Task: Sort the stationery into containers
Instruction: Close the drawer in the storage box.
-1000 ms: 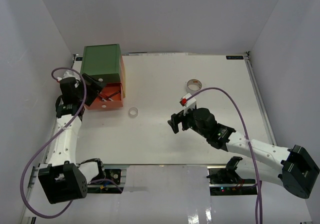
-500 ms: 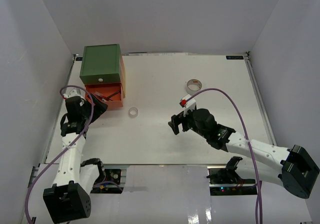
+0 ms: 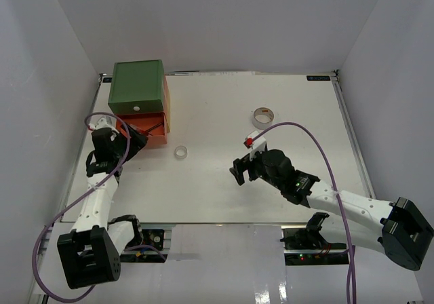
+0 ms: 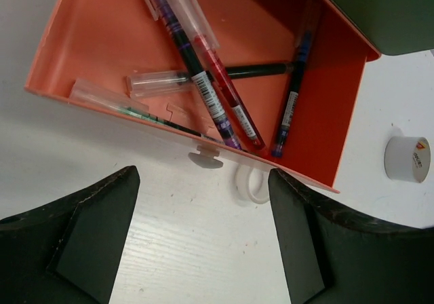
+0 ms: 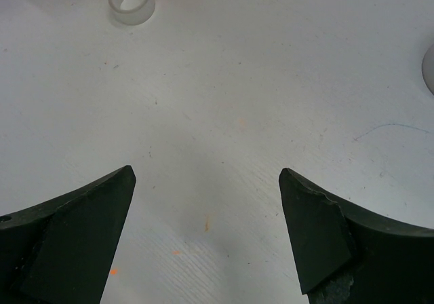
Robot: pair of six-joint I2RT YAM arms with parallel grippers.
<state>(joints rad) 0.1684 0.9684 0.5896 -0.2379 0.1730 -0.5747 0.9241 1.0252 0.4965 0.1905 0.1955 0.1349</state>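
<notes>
The white table [image 3: 224,107] has open surface across its middle and right side, with walls close on the left, right and far edges. The chest's green top [image 3: 139,87] sits at the far left corner. Its orange drawer [image 4: 102,46] is pulled out toward the near side. Thin pens [image 4: 217,104] lie criss-crossed inside it, and its white knob [image 4: 205,159] faces me.

My left claw [image 4: 203,243] hangs just off the drawer's near left corner, jaws spread and empty. A second ago it was over the drawer. My right claw [image 5: 207,216] is mid-table, also spread and empty, and has hardly shifted. The clear tape ring [image 3: 180,152] lies between the claws, near the drawer. The white tape roll [image 3: 262,117] lies farther right.
</notes>
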